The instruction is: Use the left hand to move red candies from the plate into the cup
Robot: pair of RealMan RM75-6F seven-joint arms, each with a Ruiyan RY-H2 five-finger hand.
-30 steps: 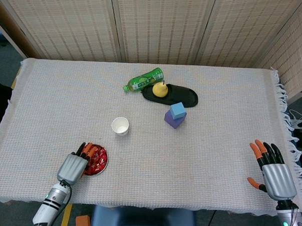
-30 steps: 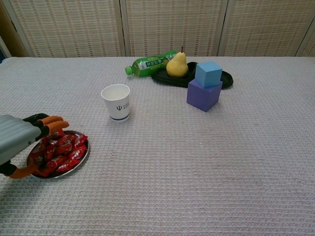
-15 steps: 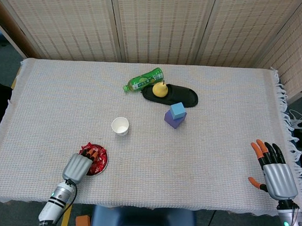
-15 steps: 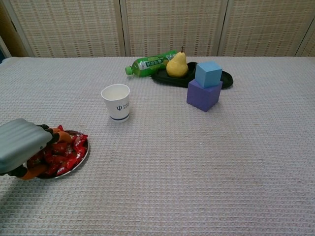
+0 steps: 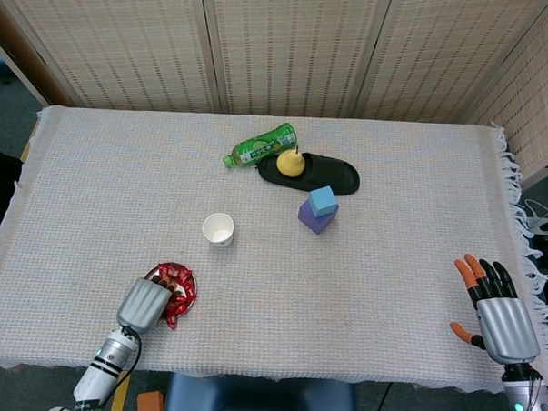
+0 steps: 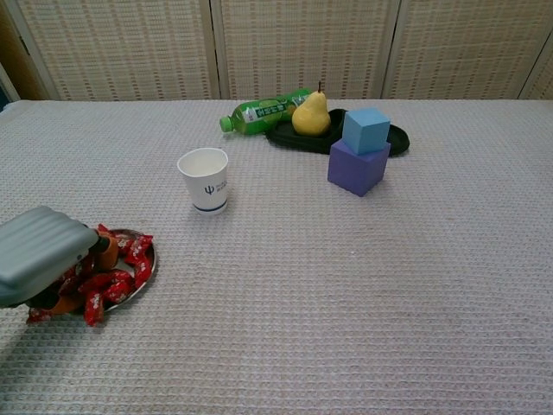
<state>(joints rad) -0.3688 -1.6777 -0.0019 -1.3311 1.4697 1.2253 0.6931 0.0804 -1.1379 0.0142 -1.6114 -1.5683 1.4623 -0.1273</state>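
A: Where does the left hand sit?

B: Low over the near-left corner of the table, on the plate of red candies. In the chest view its grey back covers only the left part of the plate, with orange fingertips curled down among the wrappers. A few candies spill at its near edge.

A: Is it holding any?

B: The fingers are bent in on the pile, but whether a candy is actually pinched I cannot tell; both views hide the underside. The head view only shows the back of the hand overlapping the plate's near-left side, with candies visible beyond it.

A: And the cup?

B: White paper, upright, well apart from the plate, further back and to the right. The head view looks down into it and shows a pale inside with no red in it; the chest view shows a small blue mark on its wall instead.

A: The right hand?

B: Only the head view has it, at the near-right table edge, palm down, fingers spread and holding nothing.

A: What else is there?

B: At the back, a green bottle lying on its side, touching a black tray that carries a yellow pear. Just in front, a blue cube sits on a purple cube
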